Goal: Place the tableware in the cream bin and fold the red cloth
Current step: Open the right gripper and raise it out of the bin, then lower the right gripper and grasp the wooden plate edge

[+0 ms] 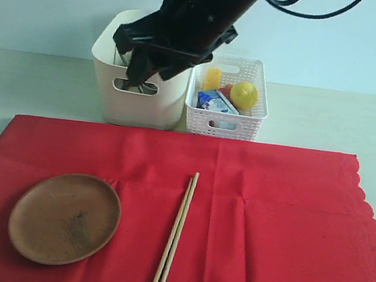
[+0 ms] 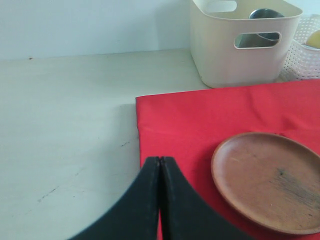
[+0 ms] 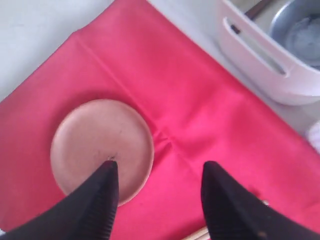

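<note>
Right claw (image 3: pixel 160 167) spread, empty, above the red cloth (image 3: pixel 200 90). Brown plate (image 3: pixel 100 145) lies on the cloth below one finger. Left claw (image 2: pixel 160 161) pressed together, empty, plate just beside it.

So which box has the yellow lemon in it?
The white basket with little holes holds the lemon. The cream bin beside it is smooth and taller.

plate (image 1: pixel 65 218) left of chopsticks (image 1: pixel 172 242), on cloth (image 1: pixel 274 226)
</note>
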Motion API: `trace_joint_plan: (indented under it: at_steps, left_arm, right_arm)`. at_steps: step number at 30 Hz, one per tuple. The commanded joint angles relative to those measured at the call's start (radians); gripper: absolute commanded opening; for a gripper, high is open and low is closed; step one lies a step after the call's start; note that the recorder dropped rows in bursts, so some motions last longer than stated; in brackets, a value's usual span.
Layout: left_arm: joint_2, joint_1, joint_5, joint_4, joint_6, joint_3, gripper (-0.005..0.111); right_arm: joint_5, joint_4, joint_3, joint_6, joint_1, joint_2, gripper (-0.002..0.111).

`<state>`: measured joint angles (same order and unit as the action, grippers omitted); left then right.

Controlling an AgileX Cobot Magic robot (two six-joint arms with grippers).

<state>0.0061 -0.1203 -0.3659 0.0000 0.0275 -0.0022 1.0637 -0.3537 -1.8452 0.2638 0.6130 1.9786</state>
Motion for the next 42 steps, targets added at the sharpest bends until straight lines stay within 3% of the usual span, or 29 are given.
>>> trace_joint_plan:
  at_steps: [1, 17, 25, 42]
  left_arm:
    - [-0.006, 0.002, 0.011, -0.005, -0.005, 0.002, 0.000]
    - [-0.006, 0.002, 0.011, -0.005, -0.005, 0.002, 0.000]
    - [-0.006, 0.002, 0.011, -0.005, -0.005, 0.002, 0.000]
    - [-0.006, 0.002, 0.011, -0.005, -0.005, 0.002, 0.000]
  right_arm:
    - [-0.016, -0.042, 0.070, 0.069, 0.025, -0.009, 0.050]
    - [-0.026, -0.195, 0.166, 0.135, 0.027, 0.161, 0.050]
    - [-0.026, -0.368, 0.166, 0.187, 0.027, 0.273, 0.050]
    - [-0.147, -0.298, 0.166, 0.180, 0.027, 0.330, 0.050]
